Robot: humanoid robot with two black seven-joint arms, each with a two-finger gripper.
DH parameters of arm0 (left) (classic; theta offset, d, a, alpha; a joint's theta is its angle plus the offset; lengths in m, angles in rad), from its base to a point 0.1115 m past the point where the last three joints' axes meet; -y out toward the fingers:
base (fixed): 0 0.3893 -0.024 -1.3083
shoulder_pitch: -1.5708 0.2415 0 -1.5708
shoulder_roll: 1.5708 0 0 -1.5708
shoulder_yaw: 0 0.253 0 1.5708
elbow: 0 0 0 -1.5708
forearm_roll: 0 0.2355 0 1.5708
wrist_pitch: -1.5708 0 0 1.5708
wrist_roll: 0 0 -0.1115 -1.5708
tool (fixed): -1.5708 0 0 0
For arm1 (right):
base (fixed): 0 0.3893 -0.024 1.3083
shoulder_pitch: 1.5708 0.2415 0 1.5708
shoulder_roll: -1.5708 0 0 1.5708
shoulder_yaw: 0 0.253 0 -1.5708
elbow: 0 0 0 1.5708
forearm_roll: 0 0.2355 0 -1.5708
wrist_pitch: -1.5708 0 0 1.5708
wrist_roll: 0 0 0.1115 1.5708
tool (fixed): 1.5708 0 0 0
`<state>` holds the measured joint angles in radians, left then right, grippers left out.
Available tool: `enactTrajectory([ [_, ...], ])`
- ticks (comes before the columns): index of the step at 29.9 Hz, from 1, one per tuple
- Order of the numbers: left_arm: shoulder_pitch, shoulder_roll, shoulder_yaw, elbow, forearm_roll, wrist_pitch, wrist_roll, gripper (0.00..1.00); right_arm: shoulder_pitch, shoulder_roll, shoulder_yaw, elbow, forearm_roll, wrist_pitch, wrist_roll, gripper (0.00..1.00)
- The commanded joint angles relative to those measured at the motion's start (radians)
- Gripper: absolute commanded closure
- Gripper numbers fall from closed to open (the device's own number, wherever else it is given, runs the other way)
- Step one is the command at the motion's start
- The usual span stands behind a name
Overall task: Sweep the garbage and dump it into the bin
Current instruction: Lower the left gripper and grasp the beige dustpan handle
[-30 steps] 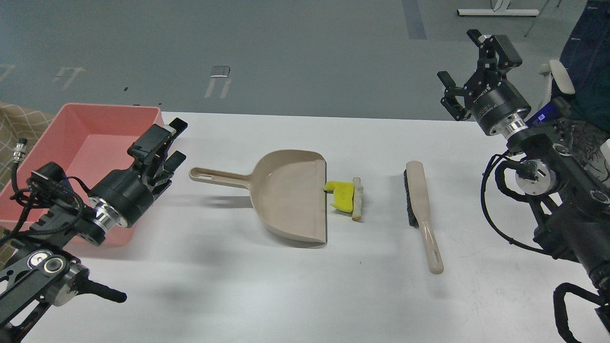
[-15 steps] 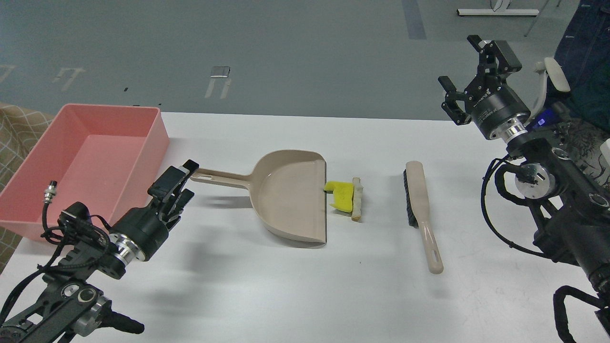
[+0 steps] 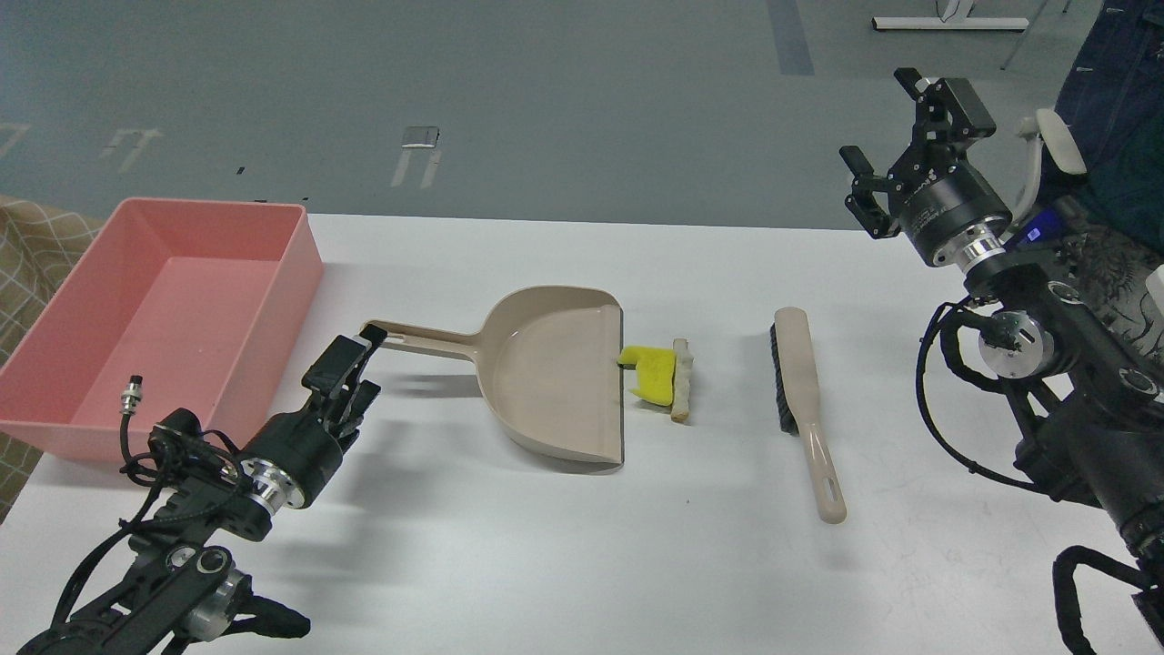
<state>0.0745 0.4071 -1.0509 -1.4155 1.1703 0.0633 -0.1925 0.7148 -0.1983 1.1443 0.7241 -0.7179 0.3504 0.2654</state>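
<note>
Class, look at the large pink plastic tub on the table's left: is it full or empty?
Empty. The pink plastic tub shows only its bare pink floor; the yellow sponge chunk and pale beige crust strip lie on the table.

Dustpan (image 3: 555, 382) mid-table, handle toward nine o'clock, open edge toward three. Garbage (image 3: 662, 377) on the table (image 3: 582, 564) just beside that edge at three o'clock, chunk nearest the pan, strip against the chunk's far side. Brush (image 3: 805, 409) further toward three, well apart, handle toward six. Bin (image 3: 155, 318) at the table's nine o'clock edge, beyond the dustpan handle's tip.
</note>
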Motion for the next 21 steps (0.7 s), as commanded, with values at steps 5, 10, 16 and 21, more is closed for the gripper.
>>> enactTrajectory([
  [5, -0.076, -0.048, 0.043, 0.088, 0.005, 0.009, -0.030, 0.03, -0.002, -0.003, 0.000, -0.002, 0.000, -0.001, 0.000, 0.00],
  [10, -0.108, -0.068, 0.084, 0.136, 0.005, 0.072, -0.050, 0.04, 0.000, -0.003, 0.000, -0.002, 0.000, -0.002, 0.000, 0.00],
  [16, -0.153, -0.077, 0.164, 0.199, 0.003, 0.153, -0.051, 0.05, 0.000, -0.001, 0.000, 0.000, 0.000, -0.004, 0.002, 0.00],
  [21, -0.179, -0.097, 0.166, 0.225, 0.000, 0.181, -0.051, 0.07, -0.002, -0.003, 0.000, 0.000, 0.000, -0.016, 0.000, 0.00],
])
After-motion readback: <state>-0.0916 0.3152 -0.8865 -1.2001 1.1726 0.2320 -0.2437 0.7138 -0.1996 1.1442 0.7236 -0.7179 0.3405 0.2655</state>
